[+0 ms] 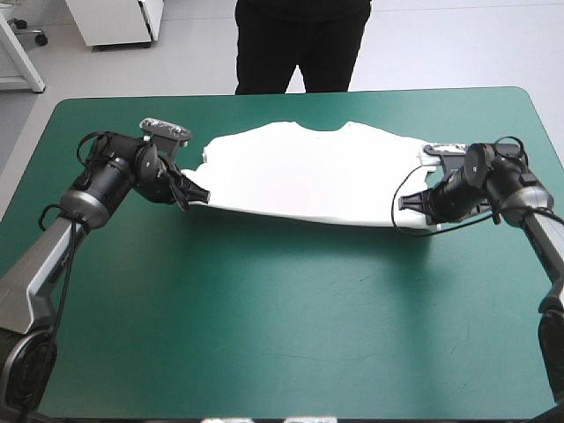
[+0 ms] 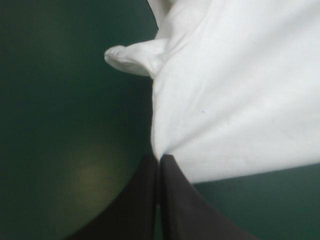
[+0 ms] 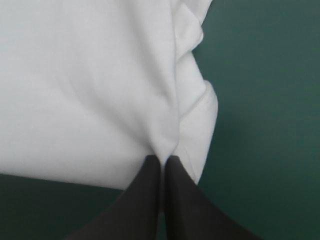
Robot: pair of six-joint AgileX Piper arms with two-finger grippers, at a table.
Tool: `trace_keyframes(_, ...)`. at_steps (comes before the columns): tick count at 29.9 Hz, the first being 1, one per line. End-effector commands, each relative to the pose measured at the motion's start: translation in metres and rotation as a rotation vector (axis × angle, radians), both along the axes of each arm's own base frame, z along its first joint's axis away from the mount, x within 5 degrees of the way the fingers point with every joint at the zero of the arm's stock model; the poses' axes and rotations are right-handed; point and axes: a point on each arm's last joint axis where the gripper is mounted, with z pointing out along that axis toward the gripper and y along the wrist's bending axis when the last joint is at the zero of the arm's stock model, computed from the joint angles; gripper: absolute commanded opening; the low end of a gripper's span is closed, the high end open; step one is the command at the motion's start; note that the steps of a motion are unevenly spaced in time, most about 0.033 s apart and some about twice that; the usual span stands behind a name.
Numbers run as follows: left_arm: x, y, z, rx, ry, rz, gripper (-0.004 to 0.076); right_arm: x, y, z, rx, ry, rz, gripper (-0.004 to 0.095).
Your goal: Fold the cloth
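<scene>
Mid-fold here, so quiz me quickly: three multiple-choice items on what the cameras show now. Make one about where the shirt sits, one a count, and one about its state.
1. Where does the T-shirt lie on the table?
A. on the far half
B. along the near edge
C. hanging over the left edge

2. How many grippers hold it?
A. none
B. one
C. two

3. What state is it in?
A. a crumpled heap
B. spread wide
C. a small folded bundle

Answers:
1 A: the near half shows only bare teal-green cover.
2 C: the left gripper and the right gripper each show black fingers shut on white fabric in their wrist views.
3 B: in the high view it stretches from one gripper to the other.
</scene>
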Motion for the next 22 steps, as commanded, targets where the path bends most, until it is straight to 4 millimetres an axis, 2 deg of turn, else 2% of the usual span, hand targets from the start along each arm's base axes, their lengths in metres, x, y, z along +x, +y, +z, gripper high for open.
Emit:
trace_keyframes(1,-0.027,0.005,0.000,-0.026,0.008,-0.003,-0.0009,-0.026,0.000,0.011,0.018,-0.045,0.012,-0.0017)
trace_keyframes(7,-0.065,0.008,-0.044,-0.081,0.165,-0.005,-0.0009,-0.070,-0.001,-0.008,0.050,0.033,0.000,-0.0017)
trace_keyframes(13,-0.101,0.012,-0.067,-0.143,0.238,0.015,-0.0009,-0.103,-0.001,-0.022,0.073,0.072,-0.010,-0.0017)
trace_keyframes(17,-0.114,0.015,-0.075,-0.140,0.257,0.018,-0.0009,-0.113,-0.002,-0.029,0.078,0.094,-0.013,-0.0017)
trace_keyframes(22,-0.119,0.016,-0.080,-0.127,0.298,0.019,-0.0008,-0.115,-0.001,-0.031,0.089,0.107,-0.017,-0.0001)
